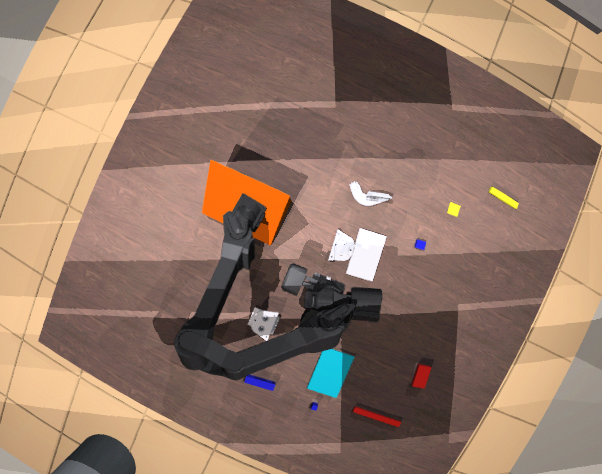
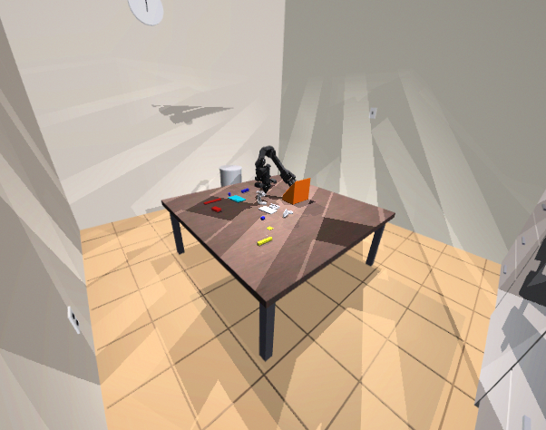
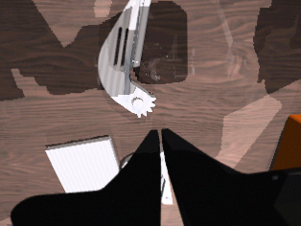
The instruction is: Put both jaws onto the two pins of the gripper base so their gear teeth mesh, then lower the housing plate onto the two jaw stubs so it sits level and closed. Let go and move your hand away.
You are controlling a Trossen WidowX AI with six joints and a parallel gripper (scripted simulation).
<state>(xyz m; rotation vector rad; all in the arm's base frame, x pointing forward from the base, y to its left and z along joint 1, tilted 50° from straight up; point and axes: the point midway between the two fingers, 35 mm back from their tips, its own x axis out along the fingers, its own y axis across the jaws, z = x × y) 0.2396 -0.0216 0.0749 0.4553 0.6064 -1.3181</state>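
My gripper (image 2: 265, 190) (image 3: 159, 136) is shut and empty, pointing down. A white curved jaw (image 2: 260, 196) (image 3: 109, 67) stands below it; its gear teeth show just beyond the fingertips in the wrist view, and my arm largely hides it in the top view. The other white jaw (image 1: 363, 197) (image 2: 287, 212) lies apart at centre right. A small white plate (image 1: 341, 246) (image 2: 274, 206) (image 3: 166, 193) is partly hidden behind the fingers in the wrist view. Another pale plate (image 1: 272, 317) with two round spots lies left of the gripper. I cannot tell which plate is the base.
A flat white block (image 1: 366, 254) (image 2: 267, 210) (image 3: 86, 165) lies beside the small plate. An orange wedge (image 1: 224, 186) (image 2: 301, 190) (image 3: 288, 148) stands by the arm's other end. A cyan slab (image 1: 329, 375) (image 2: 237, 198) and several small red, blue and yellow blocks lie around.
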